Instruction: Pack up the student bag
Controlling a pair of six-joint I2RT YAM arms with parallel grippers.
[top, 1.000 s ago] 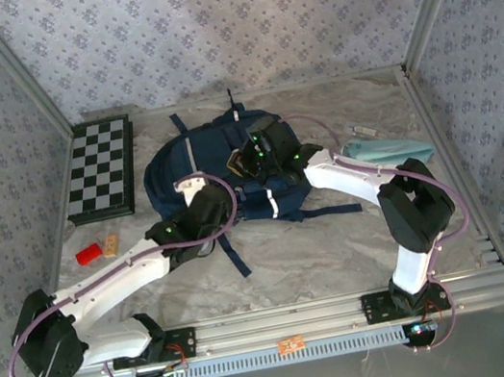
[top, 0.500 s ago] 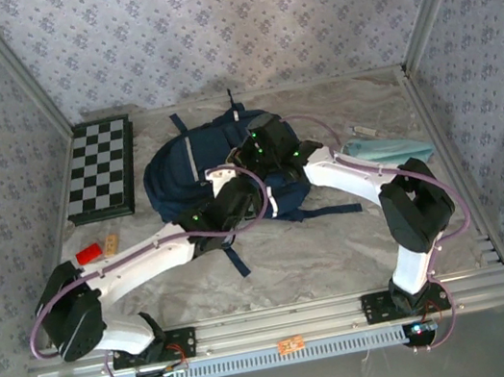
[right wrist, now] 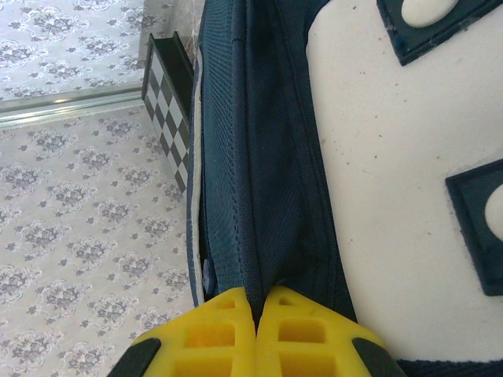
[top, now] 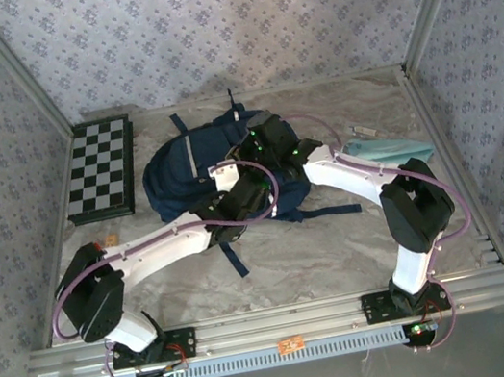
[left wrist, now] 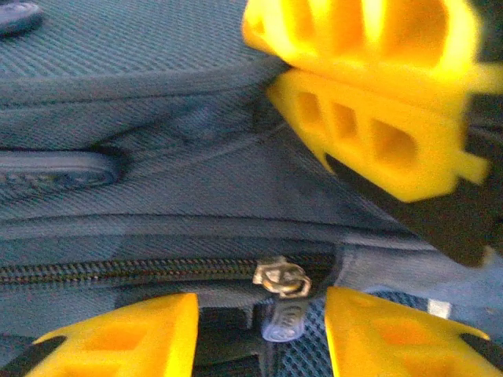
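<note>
**Desk:** Where's the student bag point(top: 191, 165)?

**Photog:** Far-ctr of the marbled table point(top: 340, 241), lying flat. It's navy w/ a pale stripe. A chessboard point(top: 102, 168) lies just to its left and a light-blue pouch point(top: 388, 149) off to its right, by the R arm.

**Desk:** R gripper point(right wrist: 255, 302)?

**Photog:** Clamped on the bag. Its yellow fingers are pressed together w/ a ridge of navy fabric pinched btwn them, next to a big white patch point(right wrist: 377, 173). From the top cam it sits over the bag's right half.

**Desk:** And the L gripper point(left wrist: 263, 334)?

**Photog:** Right over the bag's zipper point(left wrist: 118, 271), jaws apart, gripping nothing. The metal slider point(left wrist: 280, 276) sits just above the gap btwn the two yellow fingers, and its dark pull tab point(left wrist: 279, 322) lies in that gap. I can't make out any contact. The R fingers show top-right in that wrist shot, close by.

**Desk:** Zip open or shut?

**Photog:** The teeth left of the slider look meshed. To the right, fabric covers the track, so can't tell.

**Desk:** Anything else in frame?

**Photog:** A small red block point(top: 96, 246) at the table's left side, beside the L arm. Patterned wallpaper bkgd on three sides.
</note>
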